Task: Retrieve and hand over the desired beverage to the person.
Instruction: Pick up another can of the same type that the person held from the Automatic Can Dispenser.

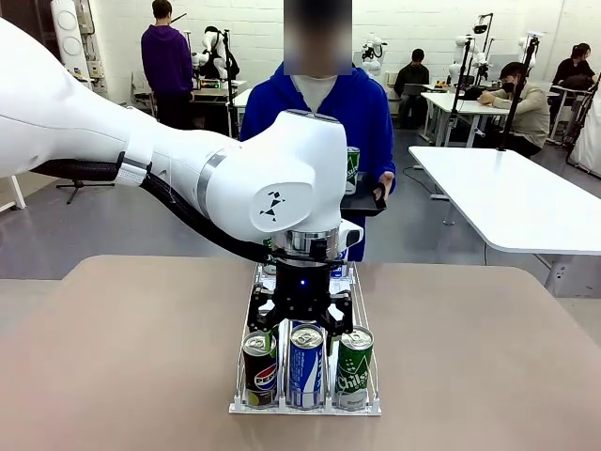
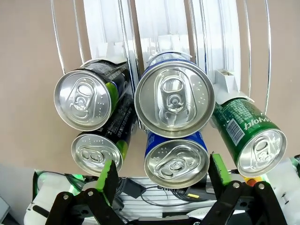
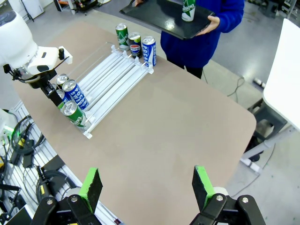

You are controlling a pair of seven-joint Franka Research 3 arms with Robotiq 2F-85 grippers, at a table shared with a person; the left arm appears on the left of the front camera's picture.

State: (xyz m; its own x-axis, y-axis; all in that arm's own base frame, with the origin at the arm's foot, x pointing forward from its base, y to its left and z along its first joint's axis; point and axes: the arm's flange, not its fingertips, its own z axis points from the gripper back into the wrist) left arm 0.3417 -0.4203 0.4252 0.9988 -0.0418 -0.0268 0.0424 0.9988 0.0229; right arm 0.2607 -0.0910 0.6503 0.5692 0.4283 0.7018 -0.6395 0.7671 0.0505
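Observation:
A clear wire rack (image 1: pixel 362 299) on the table holds a black Pepsi can (image 1: pixel 260 368), a blue can (image 1: pixel 306 365) and a green can (image 1: pixel 354 366) in its near row. My left gripper (image 1: pixel 301 331) hangs straight over the middle lane. In the left wrist view its green pads (image 2: pixel 108 172) straddle the nearer blue can (image 2: pixel 176 162); the jaws are apart, with a gap on the left side. The person (image 1: pixel 315 113) in a blue hoodie stands at the far side holding a black tray (image 1: pixel 368 203) with a green can (image 1: pixel 352 169) on it. My right gripper (image 3: pixel 147 187) is open, high above the table.
More cans lie behind the near row: a second blue can (image 2: pixel 174 98) and a second black can (image 2: pixel 89 98). Another three cans (image 3: pixel 135 41) stand at the rack's far end. Bare tabletop (image 1: pixel 122 357) lies on both sides. Other people and white tables (image 1: pixel 507 197) are farther back.

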